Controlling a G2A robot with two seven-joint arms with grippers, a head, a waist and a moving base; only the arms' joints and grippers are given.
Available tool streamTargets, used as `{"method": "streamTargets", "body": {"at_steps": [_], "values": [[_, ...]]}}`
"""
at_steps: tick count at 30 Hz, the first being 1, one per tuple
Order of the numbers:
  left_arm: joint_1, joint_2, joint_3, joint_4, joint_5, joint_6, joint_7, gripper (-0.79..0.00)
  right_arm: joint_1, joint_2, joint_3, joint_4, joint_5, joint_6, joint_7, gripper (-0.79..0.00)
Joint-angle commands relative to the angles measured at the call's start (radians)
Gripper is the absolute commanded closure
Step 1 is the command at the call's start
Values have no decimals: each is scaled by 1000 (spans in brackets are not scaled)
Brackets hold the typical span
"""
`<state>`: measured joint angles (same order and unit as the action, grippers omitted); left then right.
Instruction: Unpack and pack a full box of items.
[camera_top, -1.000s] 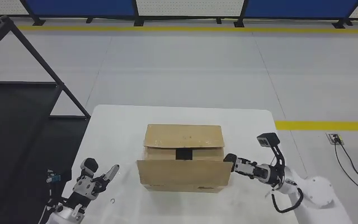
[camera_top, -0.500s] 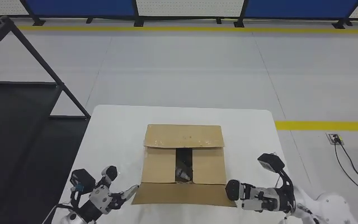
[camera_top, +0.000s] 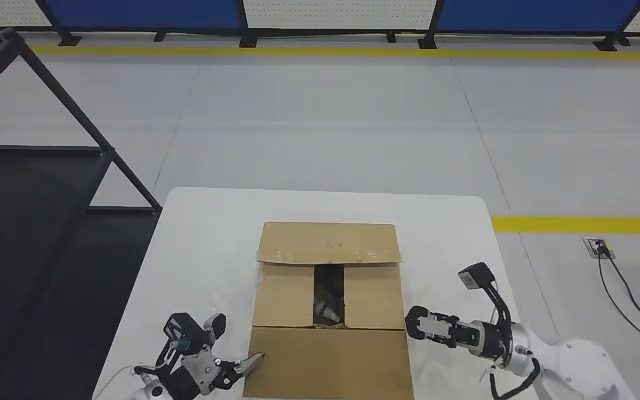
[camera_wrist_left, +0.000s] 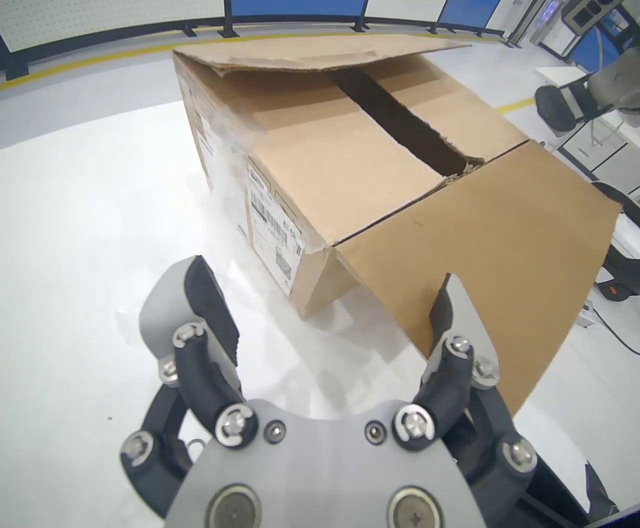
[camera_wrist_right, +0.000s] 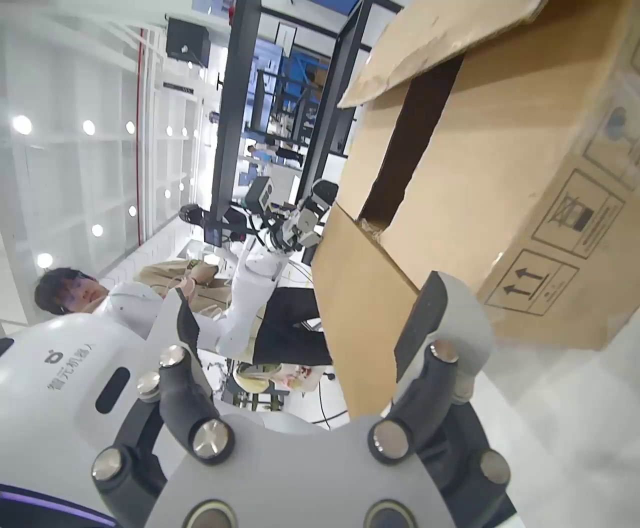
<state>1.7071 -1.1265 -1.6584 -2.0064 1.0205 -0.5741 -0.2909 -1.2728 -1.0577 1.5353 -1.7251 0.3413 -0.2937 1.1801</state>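
From above you see a grey item in the box's slot. Your wrist views show the left gripper and right gripper, both spread apart, at the front flap.

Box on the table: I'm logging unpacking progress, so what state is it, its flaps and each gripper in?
Box, upright, partly open.
Far flap, leaning inward over the inner flaps.
Near flap, folded out toward the robot.
Inner flaps, lying flat, gap between them.
Left gripper, open, empty.
Right gripper, open, empty.
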Motion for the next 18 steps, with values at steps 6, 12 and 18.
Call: {"method": "streamTargets", "body": {"at_steps": [6,12,18], "values": [[-13,-2,31,9,5,50,23,-785,-6,-1,-2,-16,7,21,-26,-785],[-22,-1,40,19,-5,59,30,-785,82,-13,-76,21,79,269,-196,-785],[-33,-2,56,22,-24,70,43,-785,229,-31,-190,136,78,413,-292,-785]]}}
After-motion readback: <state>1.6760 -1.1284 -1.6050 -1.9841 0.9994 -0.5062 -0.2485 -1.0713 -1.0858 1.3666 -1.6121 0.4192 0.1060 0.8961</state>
